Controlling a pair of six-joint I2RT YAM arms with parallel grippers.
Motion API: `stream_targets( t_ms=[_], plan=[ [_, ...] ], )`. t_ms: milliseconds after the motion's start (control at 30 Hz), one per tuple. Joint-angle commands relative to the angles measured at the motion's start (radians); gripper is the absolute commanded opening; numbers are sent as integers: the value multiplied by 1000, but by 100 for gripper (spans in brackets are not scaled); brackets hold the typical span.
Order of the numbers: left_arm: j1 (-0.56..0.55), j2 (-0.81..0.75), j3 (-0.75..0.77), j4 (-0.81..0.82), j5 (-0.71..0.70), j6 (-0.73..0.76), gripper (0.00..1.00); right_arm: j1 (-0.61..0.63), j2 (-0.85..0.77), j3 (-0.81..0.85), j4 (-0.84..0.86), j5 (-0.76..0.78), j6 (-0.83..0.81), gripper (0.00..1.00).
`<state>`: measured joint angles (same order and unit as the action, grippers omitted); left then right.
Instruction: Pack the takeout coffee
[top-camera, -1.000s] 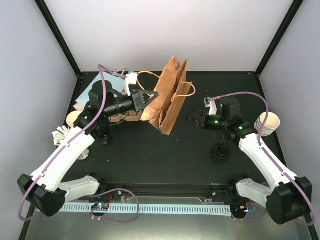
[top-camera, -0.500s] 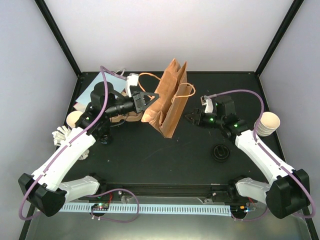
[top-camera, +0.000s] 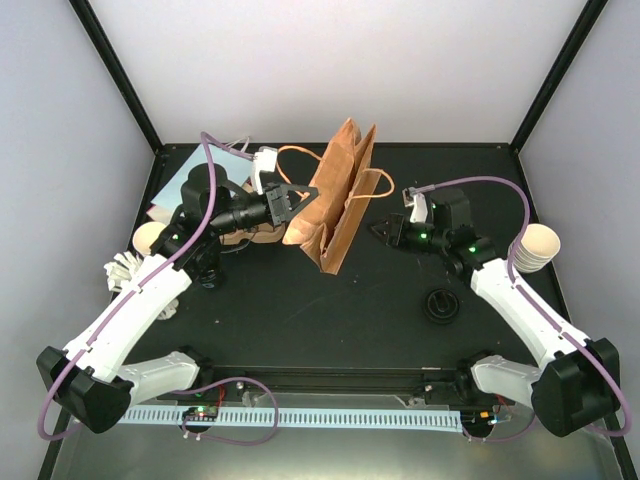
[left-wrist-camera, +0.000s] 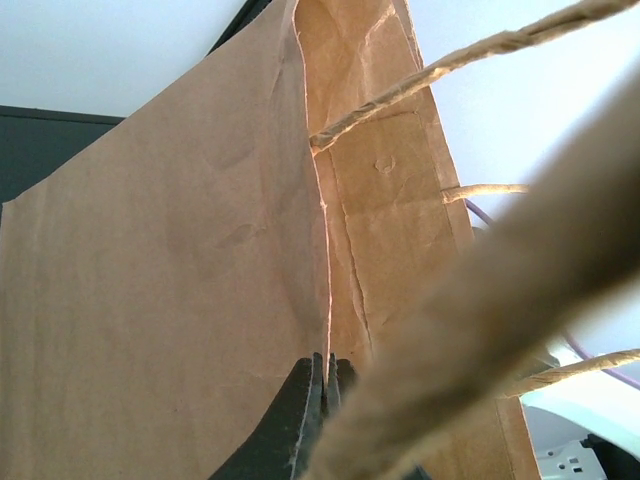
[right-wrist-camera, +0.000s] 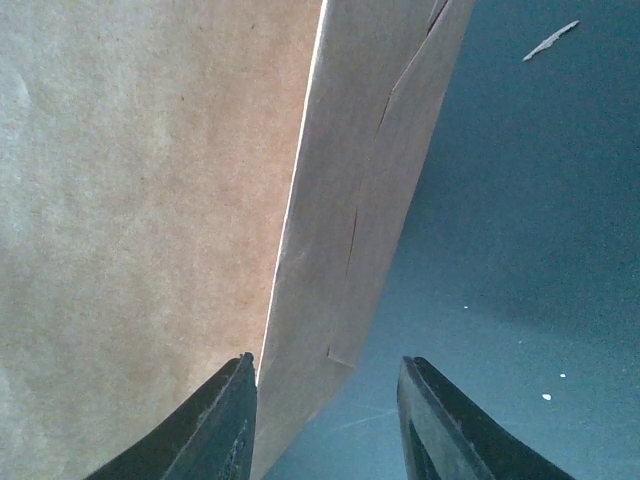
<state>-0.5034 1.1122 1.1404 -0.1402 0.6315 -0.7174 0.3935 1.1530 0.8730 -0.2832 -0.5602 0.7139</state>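
A brown paper bag (top-camera: 335, 205) with twine handles stands mid-table, its mouth facing up. My left gripper (top-camera: 297, 200) is shut on the bag's left wall edge; the wrist view shows the fingertips (left-wrist-camera: 318, 372) pinching the paper (left-wrist-camera: 180, 260). My right gripper (top-camera: 381, 232) is open at the bag's right side. In its wrist view the bag's narrow side panel (right-wrist-camera: 350, 250) lies between the spread fingers (right-wrist-camera: 232, 405), clear of the right one. Of the takeout coffee, a stack of paper cups (top-camera: 535, 247) sits at the right edge. A black lid (top-camera: 440, 305) lies on the table.
Another cream cup (top-camera: 148, 237) and white crumpled paper (top-camera: 120, 270) sit by the left edge. A flat pale-blue bag (top-camera: 175, 192) lies at the back left. A brown cardboard piece (top-camera: 250, 236) lies under the left arm. The enclosure walls close in all round.
My right gripper has moved left up to the bag's side and its jaws have narrowed. The left gripper keeps its hold, and the bag has shifted slightly.
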Motion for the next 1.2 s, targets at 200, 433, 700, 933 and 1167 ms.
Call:
stream_targets(
  t_ms=[200,433,700,933,1167],
  plan=[
    [6,-25,2,58,26,-12,1,15,45,63,28,-6,5,40],
    [6,-26,1,63,31,-19,1,37,82,87,36,-9,8,39],
    [6,-26,0,69,37,-26,2,39,101,89,29,-3,10,27],
    [8,-26,-2,72,41,-29,1,39,111,92,32,1,17,26],
    [7,-27,-4,68,42,-28,2,39,120,98,37,0,25,24]
  ],
)
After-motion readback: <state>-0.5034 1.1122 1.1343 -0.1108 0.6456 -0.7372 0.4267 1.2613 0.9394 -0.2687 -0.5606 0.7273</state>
